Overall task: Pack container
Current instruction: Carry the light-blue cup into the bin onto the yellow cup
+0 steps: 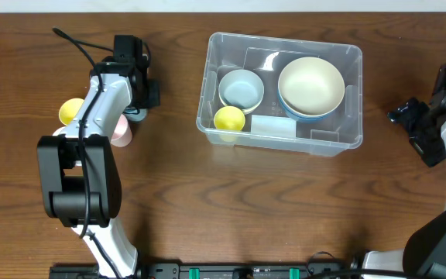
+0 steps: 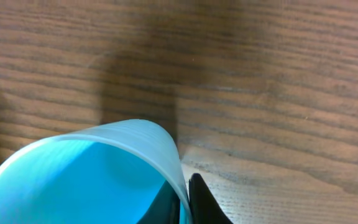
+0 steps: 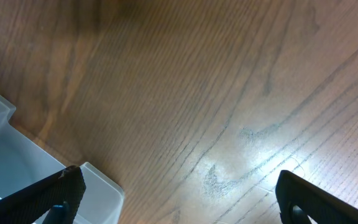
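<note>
Currently the container (image 1: 316, 143) sits on the desk (image 1: 246, 209), right of centre and nearer the far edge, w/ its long side running left-right. It's a clear plastic rectangular bin w/ a rounded rim and rounded corners. Moulded ribs step in along the inner walls, and the wood grain shows through the sides.

A whitish label (image 1: 273, 125) lies low along the near side. Inside, at the left end, there's a pale blue bowl (image 1: 241, 89). A small yellow round item (image 1: 229, 118) sits just beside it on the near side. The right half holds a cream bowl (image 1: 310, 84) nested in a blue bowl (image 1: 300, 113), of which only the rim peeks out. One container corner (image 3: 5, 162) shows at the lower left of the right wrist view.

Left tool (image 2: 180, 198) is well left of the container, by the desk's left part. Wrist view: one dark finger is inside a translucent blue cup (image 2: 73, 180) and the other outside, w/ the cup wall pinched between them. The cup's open mouth faces the cam. Overhead also shows a pink cup (image 1: 121, 132) and a second yellow item (image 1: 71, 111) near that arm, partly hidden by it.

Right tool (image 3: 178, 177) is off the container's right end, apart from it. Its fingers are spread wide w/ only bare desk between them, holding nothing.
</note>
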You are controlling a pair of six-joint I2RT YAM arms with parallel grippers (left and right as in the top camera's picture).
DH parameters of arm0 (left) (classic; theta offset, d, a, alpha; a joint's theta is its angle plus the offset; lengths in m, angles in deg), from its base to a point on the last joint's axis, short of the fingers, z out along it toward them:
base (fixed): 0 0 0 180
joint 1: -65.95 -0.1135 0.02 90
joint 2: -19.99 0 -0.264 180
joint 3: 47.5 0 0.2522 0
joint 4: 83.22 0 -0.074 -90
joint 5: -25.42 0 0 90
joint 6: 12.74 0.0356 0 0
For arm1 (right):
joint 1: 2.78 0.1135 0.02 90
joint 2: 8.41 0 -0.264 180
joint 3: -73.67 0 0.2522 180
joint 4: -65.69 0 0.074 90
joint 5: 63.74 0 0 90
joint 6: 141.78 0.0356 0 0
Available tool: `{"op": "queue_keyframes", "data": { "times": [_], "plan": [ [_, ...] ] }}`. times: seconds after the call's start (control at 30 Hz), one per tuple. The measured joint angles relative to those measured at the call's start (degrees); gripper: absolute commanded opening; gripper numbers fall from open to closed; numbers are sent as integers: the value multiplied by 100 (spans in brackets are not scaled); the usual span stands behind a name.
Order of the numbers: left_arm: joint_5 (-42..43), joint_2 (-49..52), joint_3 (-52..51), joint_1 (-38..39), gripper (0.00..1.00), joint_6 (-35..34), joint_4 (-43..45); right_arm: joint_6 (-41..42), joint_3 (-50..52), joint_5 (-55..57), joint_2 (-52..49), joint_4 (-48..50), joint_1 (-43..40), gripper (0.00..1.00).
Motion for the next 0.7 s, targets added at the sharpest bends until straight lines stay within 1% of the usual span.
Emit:
{"op": "queue_keyframes", "data": {
  "times": [0.23, 0.4, 0.5, 0.7],
  "plan": [
    [2, 0, 57, 0, 6, 0, 28, 0, 0, 0, 0, 0, 0, 99],
    [2, -190, 501, 2, 6, -2, -232, 2, 0, 0, 0, 0, 0, 99],
    [90, -704, 739, 31, 6, 2, -295, 0, 0, 0, 0, 0, 0, 99],
    [568, -2352, 1014, 400, 6, 157, -555, 0, 0, 0, 0, 0, 0, 99]
  ]
}}
